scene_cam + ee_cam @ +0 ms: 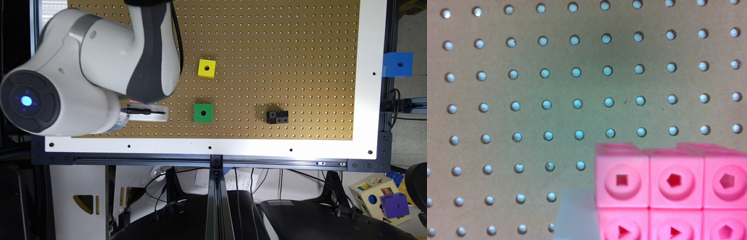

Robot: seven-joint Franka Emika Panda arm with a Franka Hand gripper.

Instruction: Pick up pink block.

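Pink block (672, 192) fills lower right of wrist view, close under cam, held above pegboard (552, 90). Gripper (156, 113) at left-centre of ext view, beside green cube (203, 112). Finger state: closed. Step: lift/carry, block grasped. Next: keep block gripped.

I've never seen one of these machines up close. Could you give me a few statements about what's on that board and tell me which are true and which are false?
1. The yellow cube has a hole in its top. True.
2. The green cube is stacked on the yellow cube. False: they sit apart on the pegboard.
3. The black studded brick lies toward the exterior view's right of the green cube. True.
4. The pink block in the wrist view has a smooth top. False: it has shaped holes.
5. A blue cube sits in the middle of the pegboard. False: it is beyond the board's white border.
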